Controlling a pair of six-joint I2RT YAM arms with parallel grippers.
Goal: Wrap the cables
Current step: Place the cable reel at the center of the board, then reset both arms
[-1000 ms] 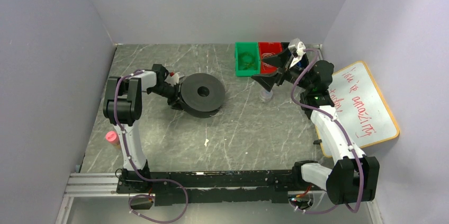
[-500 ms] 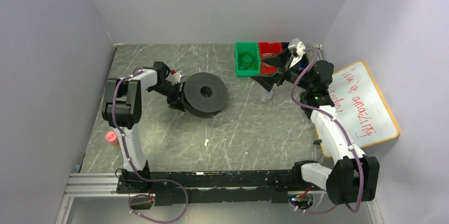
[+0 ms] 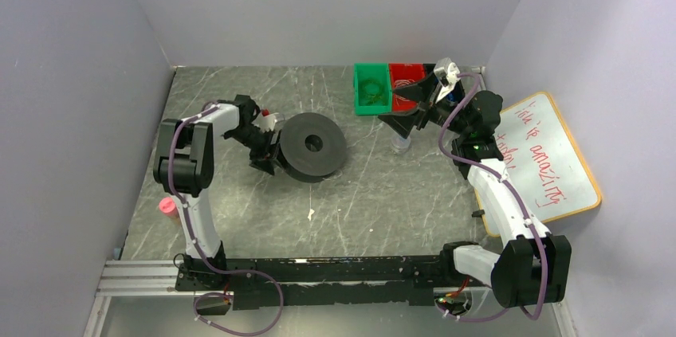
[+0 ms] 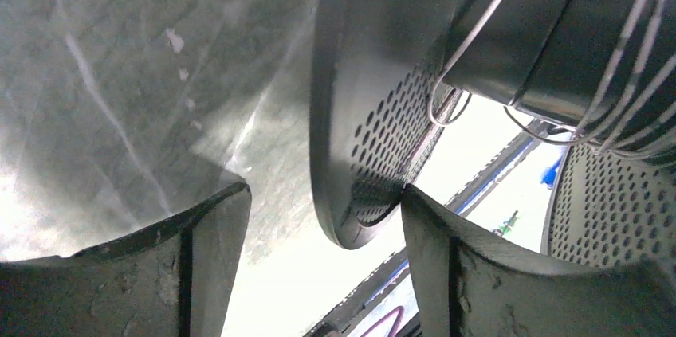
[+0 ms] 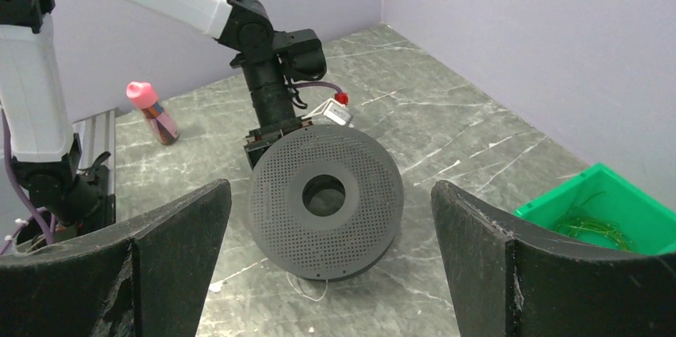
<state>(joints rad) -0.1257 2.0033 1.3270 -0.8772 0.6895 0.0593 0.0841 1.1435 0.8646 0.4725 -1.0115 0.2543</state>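
The black perforated spool (image 3: 313,146) sits left of the table's middle, tilted, its left edge up at my left gripper (image 3: 269,154). In the left wrist view one flange (image 4: 359,114) stands between the open jaws. The right finger (image 4: 446,257) touches its rim and the left finger (image 4: 199,249) stands apart. Thin whitish cables (image 4: 478,30) loop round the core. A loose cable loop (image 5: 312,293) lies under the spool (image 5: 359,225). My right gripper (image 3: 406,114) hangs open and empty above the table near the bins.
A green bin (image 3: 371,88) of green wire and a red bin (image 3: 406,80) stand at the back right. A small clear object (image 3: 401,144) lies under the right gripper. A whiteboard (image 3: 550,162) leans at right. A pink-capped bottle (image 3: 167,207) stands at left.
The left jaws have widened round the spool's flange. The spool has shifted slightly right and toward the front. The right arm has not moved.
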